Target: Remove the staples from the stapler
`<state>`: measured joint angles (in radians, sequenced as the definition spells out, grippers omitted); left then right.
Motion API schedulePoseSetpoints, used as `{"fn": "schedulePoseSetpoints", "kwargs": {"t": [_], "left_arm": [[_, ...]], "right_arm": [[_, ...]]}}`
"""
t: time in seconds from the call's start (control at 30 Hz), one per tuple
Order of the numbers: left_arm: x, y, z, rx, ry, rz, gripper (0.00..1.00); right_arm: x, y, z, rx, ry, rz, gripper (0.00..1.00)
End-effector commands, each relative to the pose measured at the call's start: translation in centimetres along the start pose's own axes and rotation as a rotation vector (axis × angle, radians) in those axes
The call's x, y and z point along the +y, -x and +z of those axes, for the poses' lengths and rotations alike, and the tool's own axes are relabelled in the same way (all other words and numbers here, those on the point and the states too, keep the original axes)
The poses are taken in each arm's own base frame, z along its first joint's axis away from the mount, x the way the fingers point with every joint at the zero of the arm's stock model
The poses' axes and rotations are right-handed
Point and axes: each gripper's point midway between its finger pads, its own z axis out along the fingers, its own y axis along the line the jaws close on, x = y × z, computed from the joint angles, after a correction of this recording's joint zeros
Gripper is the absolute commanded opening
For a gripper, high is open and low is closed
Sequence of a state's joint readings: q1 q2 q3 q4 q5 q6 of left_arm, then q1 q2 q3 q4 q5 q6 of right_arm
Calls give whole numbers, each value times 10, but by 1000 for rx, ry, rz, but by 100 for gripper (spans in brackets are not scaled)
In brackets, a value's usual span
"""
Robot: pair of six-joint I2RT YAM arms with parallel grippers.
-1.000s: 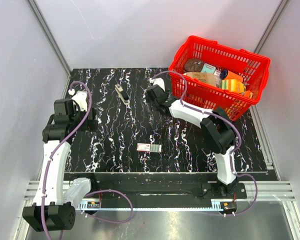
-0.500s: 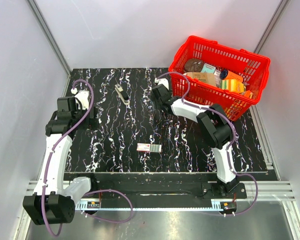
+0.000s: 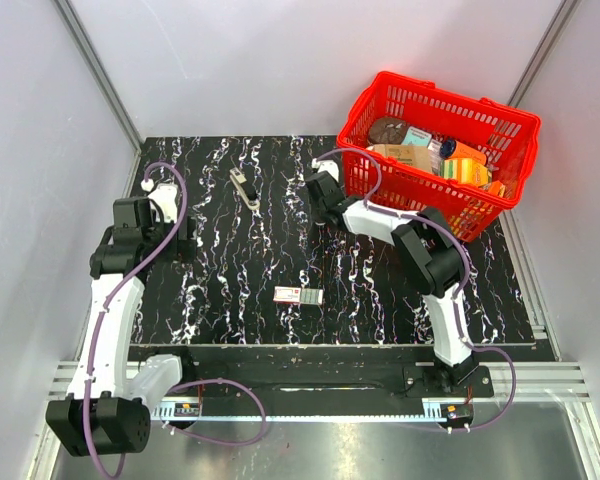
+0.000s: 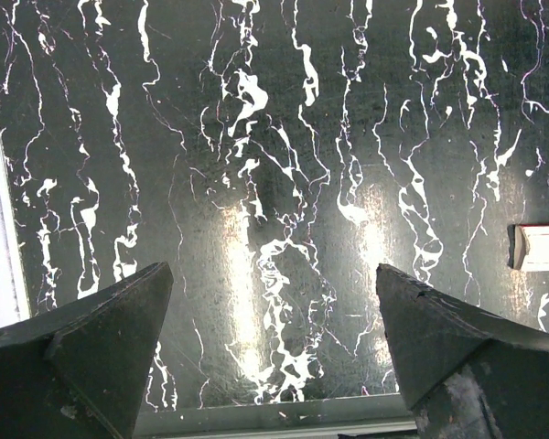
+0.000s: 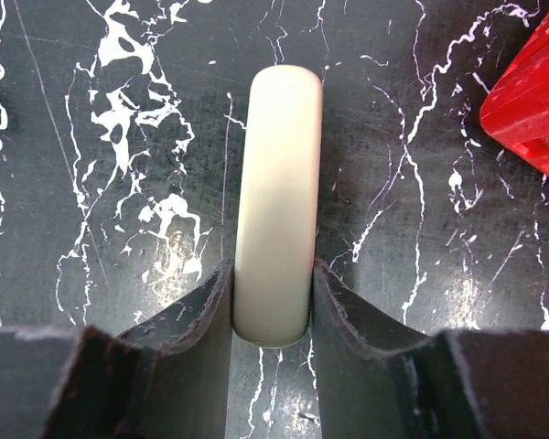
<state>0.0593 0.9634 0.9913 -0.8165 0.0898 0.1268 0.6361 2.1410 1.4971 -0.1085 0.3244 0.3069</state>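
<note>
My right hand (image 5: 273, 274) grips the cream stapler (image 5: 276, 183) by its near end, with the red basket (image 5: 531, 101) at 2 o'clock. Held this close to the tip, it could pivot or slip when lifted. My left hand (image 4: 273, 274) is wide open.

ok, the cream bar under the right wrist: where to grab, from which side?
Across its narrow width near one end, coming down at a slant. The cream bar lies flat with long parallel sides and rounded ends, so the jaws seat on those sides. The right gripper sits that way, jaws against both sides.
</note>
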Motion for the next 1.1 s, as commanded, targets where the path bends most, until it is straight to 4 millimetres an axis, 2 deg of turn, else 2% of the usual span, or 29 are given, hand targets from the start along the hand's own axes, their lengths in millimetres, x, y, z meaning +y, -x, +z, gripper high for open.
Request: {"fn": "schedulePoseSetpoints", "kwargs": {"t": [0.0,0.13,0.27,0.4,0.53,0.63,0.77,0.83,1.07], "left_arm": [[3,-2,-7,-22,13,18,99],[-3,-9,-7,-6,-22,20,99],[-9,-9,-5,-3,-75,42,99],[-14,-9,-2,-12,-128,103,99],[-22,-20,1,13,-199,198,99],[-21,-30,2,33,-216,274,99],[-18,-43,4,53,-232,350,99],[-18,-44,4,54,-239,355,99],[-31,-41,9,23,-326,310,99]], "right_arm": [[39,17,-33,-36,127,57,19],[102,13,-77,-66,218,-2,18],[160,12,-122,-69,344,61,15],[202,11,-161,-68,454,144,13],[243,10,-194,-67,555,201,11],[263,9,-211,-67,608,257,8],[277,8,-221,-52,653,344,7],[287,18,-228,-74,690,392,6],[306,25,-242,-76,761,460,6]]}}
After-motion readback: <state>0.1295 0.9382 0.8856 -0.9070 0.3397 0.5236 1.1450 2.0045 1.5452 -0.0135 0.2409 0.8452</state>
